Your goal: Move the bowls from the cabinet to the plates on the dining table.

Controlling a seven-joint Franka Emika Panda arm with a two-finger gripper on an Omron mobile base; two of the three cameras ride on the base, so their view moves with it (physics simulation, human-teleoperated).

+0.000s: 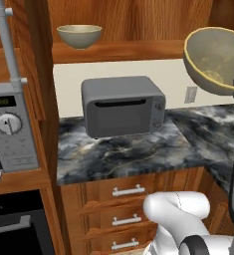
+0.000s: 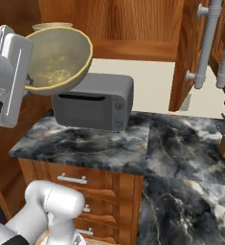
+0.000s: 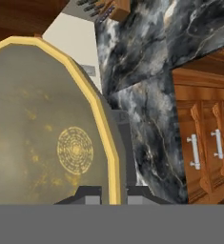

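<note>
The two-finger gripper (image 3: 114,193) was clamped on the pale rim of one grey-olive round bowl (image 2: 56,60), upper left of the right base view; its twin bowl (image 1: 79,36) sat on the reddish-brown cabinet shelf (image 1: 138,51). By my judgement no bowl had reached a plate.

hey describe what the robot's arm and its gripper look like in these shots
The arm is glossy white with rounded, tube-like links and dark grey-black bands at the joints. The hand is a boxy pale grey-white block with a dark round detail on its side. Its gripper ends in two small dark grey fingers. No cables or markings are visible.
</note>
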